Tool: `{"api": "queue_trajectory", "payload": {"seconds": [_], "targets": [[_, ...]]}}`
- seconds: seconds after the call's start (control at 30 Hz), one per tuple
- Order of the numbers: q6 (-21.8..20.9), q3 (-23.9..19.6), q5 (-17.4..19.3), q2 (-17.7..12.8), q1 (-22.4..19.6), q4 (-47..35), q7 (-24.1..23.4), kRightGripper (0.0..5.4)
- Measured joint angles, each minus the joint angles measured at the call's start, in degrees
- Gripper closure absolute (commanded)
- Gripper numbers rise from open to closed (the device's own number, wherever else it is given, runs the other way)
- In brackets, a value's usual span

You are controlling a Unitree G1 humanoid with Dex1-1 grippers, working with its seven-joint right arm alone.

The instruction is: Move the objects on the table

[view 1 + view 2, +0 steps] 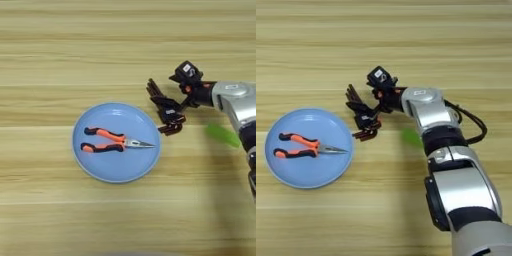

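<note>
A round light-blue plate (116, 167) lies on the table (125, 45), left of centre. On it rest needle-nose pliers (107, 140) with orange-and-black handles, tips pointing right. Just off the plate's upper right rim is the black hex-key set (170, 124), its keys fanned up and left. My right gripper (167, 106) reaches in from the right and overlaps the set, black against black, so I cannot make out whether it is holding it. In the right eye view the plate (306, 172), pliers (303, 145), hex-key set (363, 131) and gripper (368, 112) show again.
A small flat green piece (222, 135) lies on the wood right of the hex-key set, partly under my silver forearm (428, 112). The forearm runs down to the bottom right corner. Bare wood stretches across the top and along the bottom left.
</note>
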Motion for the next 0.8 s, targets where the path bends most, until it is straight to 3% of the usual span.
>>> {"api": "queue_trajectory", "payload": {"seconds": [0.27,0.4,0.53,0.8], "targets": [[-1.5,-1.1,-0.9,1.4,-2.5,4.1,-5.0,0.03],[2.8,-0.2,-2.2,1.8,-4.1,6.9,-5.5,0.03],[4.6,0.9,-3.5,2.7,-4.8,8.9,-6.7,0.03],[2.9,1.6,-5.4,3.7,-4.7,9.7,-8.3,0.03]]}}
